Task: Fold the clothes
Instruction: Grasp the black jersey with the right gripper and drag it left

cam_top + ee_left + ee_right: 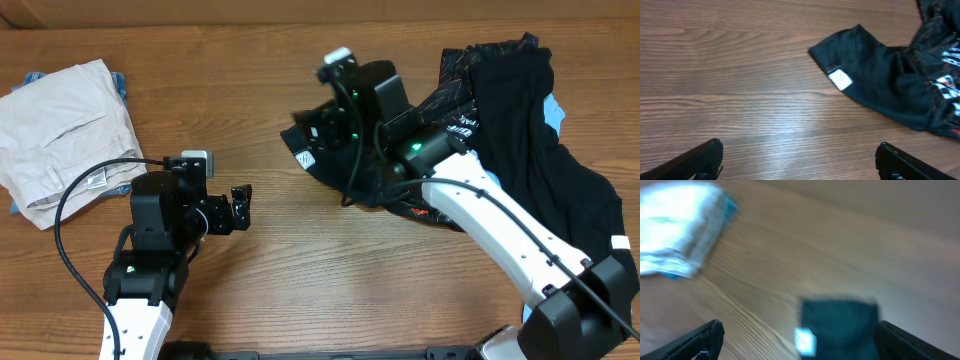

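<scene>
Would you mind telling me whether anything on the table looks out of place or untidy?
The jersey lies bunched and crumpled in the middle, a tagged corner sticking out leftward; the plain black garment is heaped against its right side. The beige trousers at far left look neatly folded.

Brown wooden table [300, 290] here: a smooth board with plain grain, and up close it catches a soft sheen. The black short-sleeved jersey with thin orange-tan contour lines [452, 108] reads as thin matt cloth, limp and rumpled, its small white label [840, 79] smooth and flat. The plain black garment [545, 160] is matt fabric too, with a light blue cloth [552, 110] showing at its edge. The off-white beige trousers [65, 120] are a coarser woven cloth, creased. The right arm's white shell [500, 235] is smooth, glossy plastic. The left arm's black housing [155, 205] is duller plastic, and the thin black cable [62, 215] looks rubbery.
</scene>
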Action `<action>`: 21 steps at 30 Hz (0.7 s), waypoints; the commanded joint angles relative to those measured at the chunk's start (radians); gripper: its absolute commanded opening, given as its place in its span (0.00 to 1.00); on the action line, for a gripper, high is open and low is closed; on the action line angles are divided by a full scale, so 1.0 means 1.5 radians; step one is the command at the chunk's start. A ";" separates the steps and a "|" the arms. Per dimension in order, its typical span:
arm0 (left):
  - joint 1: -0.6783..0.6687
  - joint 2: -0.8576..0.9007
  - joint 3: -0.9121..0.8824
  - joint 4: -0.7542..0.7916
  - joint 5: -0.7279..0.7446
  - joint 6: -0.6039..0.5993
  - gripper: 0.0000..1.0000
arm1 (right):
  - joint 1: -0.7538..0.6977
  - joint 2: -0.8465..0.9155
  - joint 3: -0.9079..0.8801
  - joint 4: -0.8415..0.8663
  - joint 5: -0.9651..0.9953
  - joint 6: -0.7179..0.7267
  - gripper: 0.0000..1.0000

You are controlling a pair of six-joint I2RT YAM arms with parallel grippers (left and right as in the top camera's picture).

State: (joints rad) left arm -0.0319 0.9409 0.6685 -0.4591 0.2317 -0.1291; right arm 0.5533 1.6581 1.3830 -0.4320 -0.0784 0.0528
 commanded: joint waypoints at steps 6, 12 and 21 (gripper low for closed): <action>-0.046 0.026 0.014 0.029 0.061 -0.048 1.00 | -0.137 -0.004 0.007 -0.221 0.179 0.108 1.00; -0.171 0.129 0.014 0.108 0.079 -0.211 1.00 | -0.230 -0.004 0.007 -0.317 0.179 0.108 1.00; -0.346 0.322 0.015 0.366 0.088 -0.352 1.00 | -0.307 -0.004 0.007 -0.343 0.132 0.108 1.00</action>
State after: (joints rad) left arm -0.4946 1.3418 0.6758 0.0139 0.3450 -0.5121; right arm 0.1265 1.6585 1.3827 -0.9436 0.1616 0.2062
